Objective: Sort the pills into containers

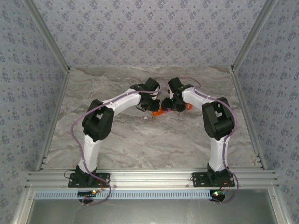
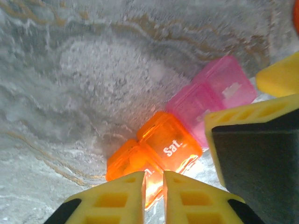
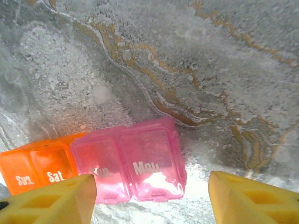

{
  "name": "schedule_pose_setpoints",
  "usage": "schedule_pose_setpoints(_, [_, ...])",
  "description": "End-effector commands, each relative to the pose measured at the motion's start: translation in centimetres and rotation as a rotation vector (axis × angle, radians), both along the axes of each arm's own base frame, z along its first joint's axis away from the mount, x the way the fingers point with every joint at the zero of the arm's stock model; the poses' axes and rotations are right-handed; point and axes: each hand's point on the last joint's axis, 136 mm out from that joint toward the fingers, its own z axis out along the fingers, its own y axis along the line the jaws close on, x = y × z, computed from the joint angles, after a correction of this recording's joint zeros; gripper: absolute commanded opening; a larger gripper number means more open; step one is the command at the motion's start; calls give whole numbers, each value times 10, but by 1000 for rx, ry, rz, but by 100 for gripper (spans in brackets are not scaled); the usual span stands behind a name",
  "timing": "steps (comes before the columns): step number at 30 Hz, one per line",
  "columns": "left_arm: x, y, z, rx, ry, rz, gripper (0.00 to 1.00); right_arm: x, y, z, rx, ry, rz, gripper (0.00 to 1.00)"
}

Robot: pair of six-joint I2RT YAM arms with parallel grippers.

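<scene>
Both arms meet over the middle of the grey marbled table top [image 1: 117, 149], at the small translucent plastic pill box [image 1: 161, 111], which lies flat there; this looks like the step of getting the box held and its lids opened, before any pill is moved.

The left gripper [image 2: 153, 193] stands at the end of the orange half [image 2: 170, 142], its yellow fingers nearly together with a thin slit between them; orange plastic glows through that slit, but I cannot tell whether they pinch a lid edge or merely hover over it. The right gripper [image 3: 152, 198] is spread wide astride the pink half [image 3: 135, 165]; one finger overlaps a pink corner in the wrist view, and the other stands apart from the box.

Each half shows two panels with printed day names ("Sat." is legible on the orange, "Mon" on the pink); whether these are shut lids or flipped-open ones is unclear. No pill can be made out through the plastic, and I see none on the marble near the box.

Next, I judge, the right fingers should close to steady the pink half while the left works the orange lid; the box is light and could easily skid.
</scene>
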Motion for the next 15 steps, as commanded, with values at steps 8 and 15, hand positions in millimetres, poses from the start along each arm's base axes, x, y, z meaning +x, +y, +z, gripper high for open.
schedule_pose_setpoints(8, [22,55,140,-89,-361,120,74,19,-8,112,139,-176,-48,80])
schedule_pose_setpoints(15, [26,144,188,-16,-586,316,98,19,-67,184,181,-352,-186,96])
